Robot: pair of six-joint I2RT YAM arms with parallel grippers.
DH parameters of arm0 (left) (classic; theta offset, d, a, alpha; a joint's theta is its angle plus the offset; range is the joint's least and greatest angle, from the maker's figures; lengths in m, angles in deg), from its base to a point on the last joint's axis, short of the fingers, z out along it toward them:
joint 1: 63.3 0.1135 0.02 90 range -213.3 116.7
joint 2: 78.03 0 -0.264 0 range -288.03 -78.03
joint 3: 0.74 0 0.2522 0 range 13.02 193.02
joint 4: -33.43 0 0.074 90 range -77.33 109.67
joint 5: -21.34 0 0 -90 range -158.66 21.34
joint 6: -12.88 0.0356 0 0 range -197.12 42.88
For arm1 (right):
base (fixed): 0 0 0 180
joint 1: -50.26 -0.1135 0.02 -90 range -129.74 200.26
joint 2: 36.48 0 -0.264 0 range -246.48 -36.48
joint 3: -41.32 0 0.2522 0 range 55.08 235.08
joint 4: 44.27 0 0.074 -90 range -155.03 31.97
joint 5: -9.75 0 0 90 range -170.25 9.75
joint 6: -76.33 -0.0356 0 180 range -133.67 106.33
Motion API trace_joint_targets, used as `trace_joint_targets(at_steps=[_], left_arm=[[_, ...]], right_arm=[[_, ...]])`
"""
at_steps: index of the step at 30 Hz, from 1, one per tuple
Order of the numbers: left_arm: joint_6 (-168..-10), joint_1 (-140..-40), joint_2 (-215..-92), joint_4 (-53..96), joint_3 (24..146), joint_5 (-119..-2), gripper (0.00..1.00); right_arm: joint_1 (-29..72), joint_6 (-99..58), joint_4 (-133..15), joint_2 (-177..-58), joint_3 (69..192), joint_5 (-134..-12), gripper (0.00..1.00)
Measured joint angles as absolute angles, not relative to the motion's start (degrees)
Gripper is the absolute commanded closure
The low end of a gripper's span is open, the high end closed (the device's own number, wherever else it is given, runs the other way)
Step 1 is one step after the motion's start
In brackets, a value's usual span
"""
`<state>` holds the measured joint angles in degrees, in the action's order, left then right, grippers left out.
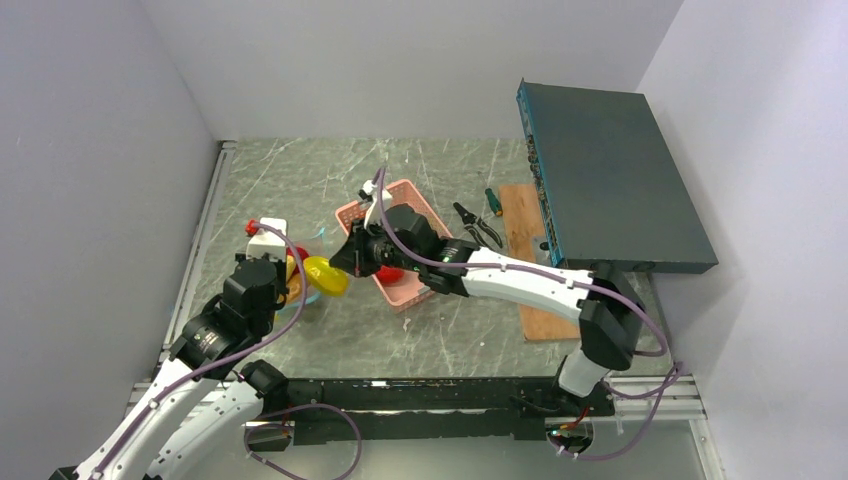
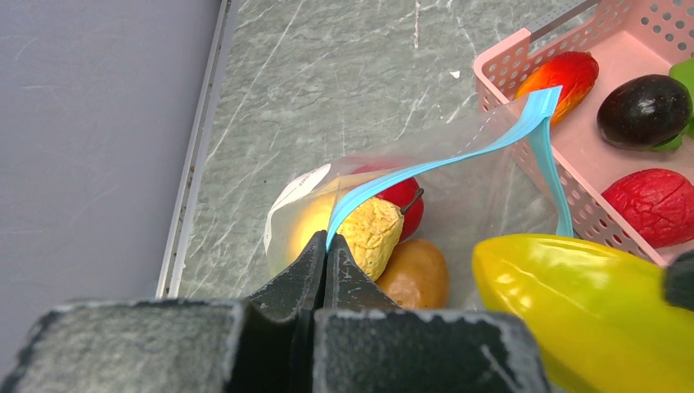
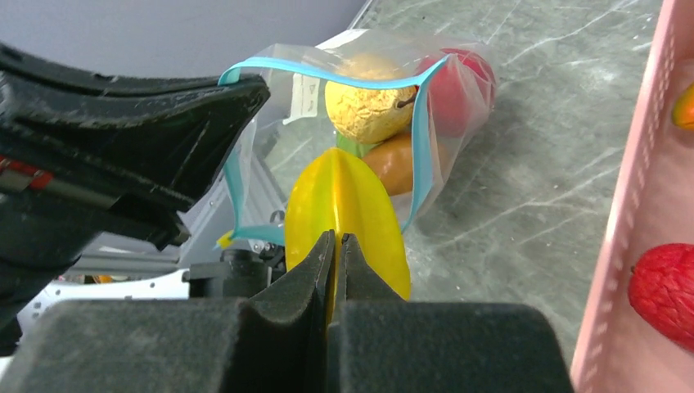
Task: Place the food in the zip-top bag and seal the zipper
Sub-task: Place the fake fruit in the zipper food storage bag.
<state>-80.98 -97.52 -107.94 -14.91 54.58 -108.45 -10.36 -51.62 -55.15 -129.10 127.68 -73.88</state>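
A: left end effector (image 2: 326,239) clamped on zipper (image 2: 442,161); bag (image 2: 483,201) at basket's (image 2: 499,70) 9 o'clock. right end effector (image 3: 336,239) pinches yellow piece (image 3: 348,196) at the mouth.
B: risk: piece snags zipper, yanks it loose.

Bag (image 2: 458,188) left of basket (image 2: 499,70), perhaps touching; food (image 2: 372,233) in both.

A pink slotted basket (image 1: 404,293) sits mid-bench (image 1: 300,170) on grey-green marbled stone. Just right of the basket lie black pliers (image 1: 470,222) and a green-handled screwdriver (image 1: 492,200), then a wooden board (image 1: 520,215). Farther right, a large dark teal box (image 1: 620,170) overlaps the board.
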Motion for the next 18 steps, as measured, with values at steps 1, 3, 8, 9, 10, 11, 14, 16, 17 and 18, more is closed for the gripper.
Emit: trace_joint_targets(at_steps=[1,3,8,9,10,11,14,16,17,18], left_arm=[[-80.98,-97.52,-107.85,-14.91,54.58,-108.45,1.0],[-80.98,-97.52,-107.74,-14.91,54.58,-108.45,1.0],[-80.98,-97.52,-107.74,-14.89,54.58,-108.43,1.0],[-80.98,-97.52,-107.74,-14.91,54.58,-108.43,1.0],[-80.98,-97.52,-107.74,-14.91,54.58,-108.43,1.0],[-80.98,-97.52,-107.74,-14.89,54.58,-108.43,1.0],[-80.98,-97.52,-107.74,-14.89,54.58,-108.41,1.0],[-80.98,-97.52,-107.74,-14.91,54.58,-108.41,1.0],[-80.98,-97.52,-107.74,-14.89,54.58,-108.41,1.0],[-80.98,-97.52,-107.74,-14.89,54.58,-108.41,1.0]], right_arm=[[-10.53,-52.56,-54.78,-130.08,128.16,-73.96,1.0],[-10.68,-54.2,-53.84,-131.72,128.86,-74.33,1.0],[-10.99,-57.59,-51.85,-135.02,130.85,-75.84,1.0],[-11.06,-58.2,-51.46,-135.83,131.57,-75.95,1.0],[-11.08,-58.79,-51.04,-136.73,132.4,-76.24,1.0],[-11.12,-59.36,-50.61,-137.64,133.3,-76.54,1.0],[-11.25,-60.49,-49.73,-139.87,135.37,-77.31,1.0],[-11.34,-60.91,-49.43,-141.47,136.99,-77.68,1.0],[-11.38,-61.06,-49.23,-142.41,138.0,-77.85,1.0],[-11.49,-61.06,-48.92,-143.42,139.0,-78.22,1.0]])
